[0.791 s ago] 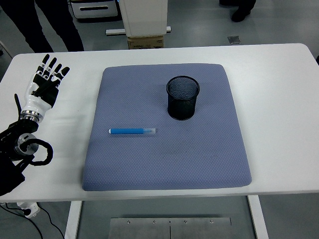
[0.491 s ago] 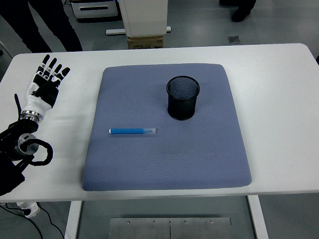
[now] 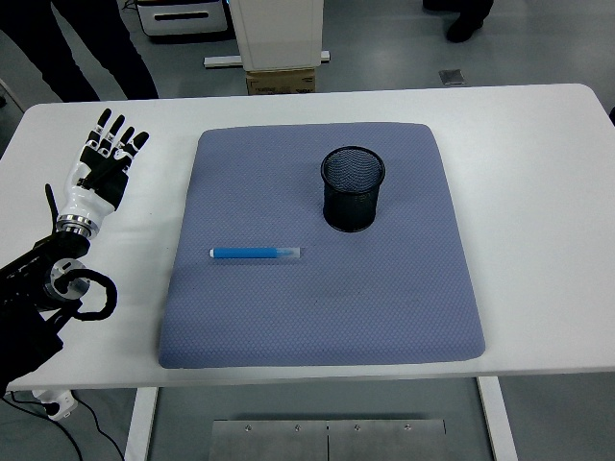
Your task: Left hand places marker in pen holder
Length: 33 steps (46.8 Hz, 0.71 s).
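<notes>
A blue marker (image 3: pixel 255 253) with a pale cap end lies flat on the grey-blue mat (image 3: pixel 384 307), pointing left to right. A black mesh pen holder (image 3: pixel 353 188) stands upright on the mat, up and to the right of the marker. My left hand (image 3: pixel 108 158) hovers over the white table left of the mat, fingers spread and holding nothing, well apart from the marker. My right hand is out of sight.
The white table (image 3: pixel 538 192) extends around the mat on all sides. A person's dark trouser legs (image 3: pixel 82 43) stand beyond the far left edge. A white machine base (image 3: pixel 279 38) and a box sit behind the table.
My left hand has shifted slightly right and forward toward the mat, and the forearm has come further into view. The marker and the holder have stayed put.
</notes>
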Tool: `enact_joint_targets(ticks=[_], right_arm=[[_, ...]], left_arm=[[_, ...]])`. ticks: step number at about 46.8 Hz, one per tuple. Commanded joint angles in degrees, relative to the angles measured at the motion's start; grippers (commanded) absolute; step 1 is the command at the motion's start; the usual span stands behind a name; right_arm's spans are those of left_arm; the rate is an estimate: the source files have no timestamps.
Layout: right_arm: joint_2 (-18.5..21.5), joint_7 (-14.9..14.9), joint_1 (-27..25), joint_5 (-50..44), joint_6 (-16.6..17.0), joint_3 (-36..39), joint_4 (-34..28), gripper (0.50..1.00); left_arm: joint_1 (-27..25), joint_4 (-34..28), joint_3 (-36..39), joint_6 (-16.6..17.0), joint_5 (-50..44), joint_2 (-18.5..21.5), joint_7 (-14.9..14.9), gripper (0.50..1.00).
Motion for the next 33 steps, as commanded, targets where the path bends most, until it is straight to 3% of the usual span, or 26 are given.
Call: enact_joint_targets(ticks=[1,11,21,24,33], right_arm=[[0.00,0.00,0.02,0.00,0.00,0.00,0.00,1.000],[0.00,0.00,0.02,0.00,0.00,0.00,0.00,1.000],[0.00,0.00,-0.07,0.00,0.00,0.00,0.00,1.000],[0.00,0.00,0.02,0.00,0.00,0.00,0.00,1.000],[0.00,0.00,0.02,0.00,0.00,0.00,0.00,1.000]], left_arm=[[-0.52,-0.12,0.03,-0.34,0.37,0.17,0.04,1.000],[-4.82,-2.22,3.01,0.53,3.00,1.40,0.57,1.000],[-9.13,-12.25,12.42,7.56,6.61,5.70,0.57,1.000],[-12.64,-17.51,18.56,9.32,6.79,9.30,0.74,1.000],[-19.32,-22.00,29.99,9.23,8.54,13.79,6.28,1.000]])
